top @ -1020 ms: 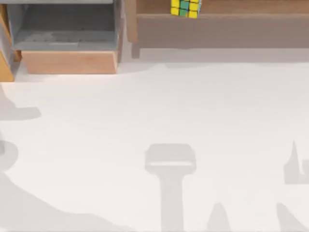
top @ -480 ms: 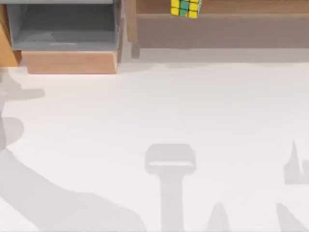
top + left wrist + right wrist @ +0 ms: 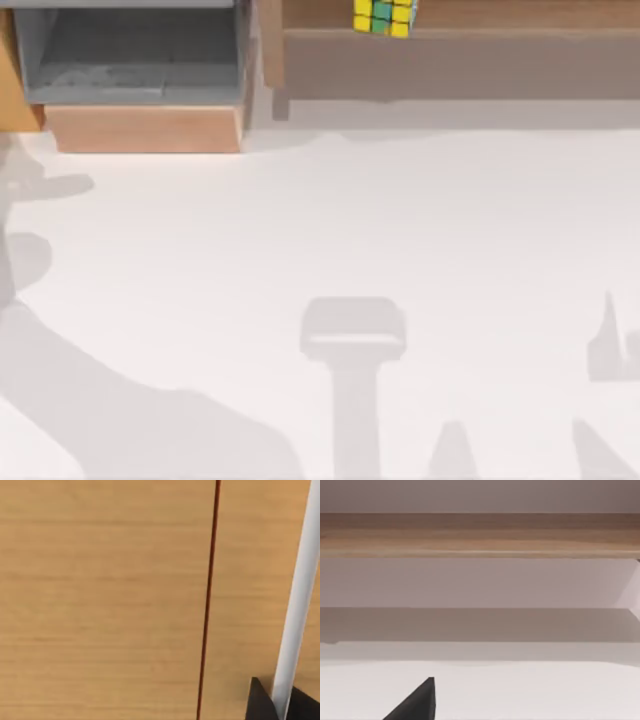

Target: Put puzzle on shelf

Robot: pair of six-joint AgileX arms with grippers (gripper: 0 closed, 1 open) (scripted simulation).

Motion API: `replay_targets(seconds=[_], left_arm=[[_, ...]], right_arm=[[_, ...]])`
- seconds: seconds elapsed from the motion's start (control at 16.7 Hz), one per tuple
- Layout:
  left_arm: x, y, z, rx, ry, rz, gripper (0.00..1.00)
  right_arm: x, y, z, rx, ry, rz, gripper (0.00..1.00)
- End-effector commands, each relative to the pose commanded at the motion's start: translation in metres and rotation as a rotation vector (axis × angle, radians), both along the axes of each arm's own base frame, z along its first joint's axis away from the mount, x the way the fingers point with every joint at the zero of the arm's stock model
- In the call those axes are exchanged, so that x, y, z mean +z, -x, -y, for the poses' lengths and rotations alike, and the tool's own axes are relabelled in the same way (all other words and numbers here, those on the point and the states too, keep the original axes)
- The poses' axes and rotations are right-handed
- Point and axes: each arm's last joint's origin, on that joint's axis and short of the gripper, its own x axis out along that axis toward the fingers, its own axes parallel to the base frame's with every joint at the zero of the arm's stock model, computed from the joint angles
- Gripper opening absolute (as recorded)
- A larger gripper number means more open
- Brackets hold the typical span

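Observation:
The puzzle (image 3: 385, 15), a yellow cube with green and blue squares, rests on the shelf (image 3: 460, 62) at the back of the table, right of centre, with nothing touching it. In the right wrist view the shelf's wooden board (image 3: 480, 535) runs across ahead, and a dark tip of my right gripper (image 3: 417, 704) juts in low over the white table. A dark corner of my left gripper (image 3: 262, 704) sits close against a pale wooden panel (image 3: 100, 600) with a thin dark-red seam.
A grey-lined box with a wooden front (image 3: 145, 128) stands at the back left, next to the shelf's side post (image 3: 270, 45). Arm shadows lie on the white table (image 3: 320, 220) at the lower left, middle and right.
The left arm's shadow has spread rightward across the table's lower left. The puzzle has stayed put on the shelf.

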Motion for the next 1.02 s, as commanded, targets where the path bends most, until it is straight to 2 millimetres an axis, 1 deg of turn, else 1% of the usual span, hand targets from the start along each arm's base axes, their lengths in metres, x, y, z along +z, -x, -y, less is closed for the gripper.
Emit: replay_targets(seconds=[0.66, 0.72, 1.02], left_arm=[[0.0, 0.0, 0.0, 0.0, 0.0, 0.0, 0.98], [0.0, 0.0, 0.0, 0.0, 0.0, 0.0, 1.0], [0.0, 0.0, 0.0, 0.0, 0.0, 0.0, 1.0]], right_arm=[[0.0, 0.0, 0.0, 0.0, 0.0, 0.0, 1.0], [0.0, 0.0, 0.0, 0.0, 0.0, 0.0, 1.0], [0.0, 0.0, 0.0, 0.0, 0.0, 0.0, 1.0]])
